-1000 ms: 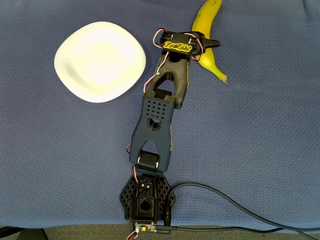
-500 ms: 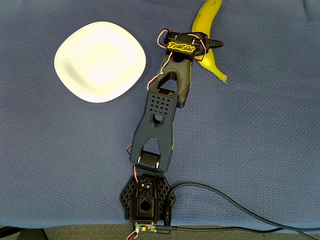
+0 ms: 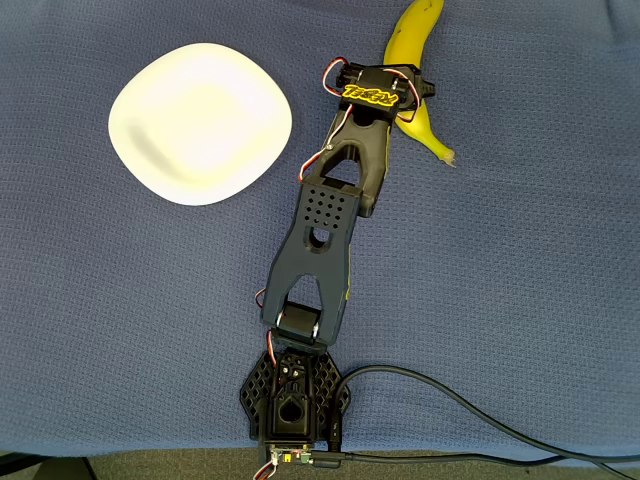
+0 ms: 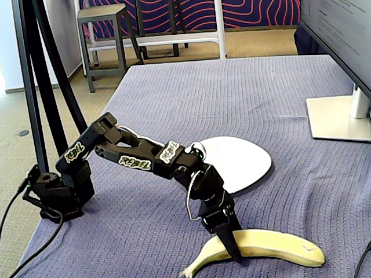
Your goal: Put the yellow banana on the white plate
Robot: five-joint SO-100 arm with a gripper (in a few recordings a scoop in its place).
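The black arm reached across the blue-covered worktop (image 4: 174, 98) with its pincer (image 4: 228, 246) lowered onto the yellow banana (image 4: 272, 244), which lay flat on the cloth under and on both sides of the pincer. The white plate (image 3: 200, 122) sat bare, well apart from the pincer on the far side of the arm, so the task stood at its opening stage: the fruit had not yet been lifted, and the carry and the set-down were all left to do. In the fixed view one dark finger (image 4: 232, 248) crossed the near face of the banana about a third of the way along from the stem end, touching the peel; the other finger was hidden behind the fruit, so whether the pincer had closed on it or merely straddled it could not be told. The overhead view showed what the side view could not, the wrist housing covering the banana's middle, its two ends jutting past, and the open cloth between fruit and plate.
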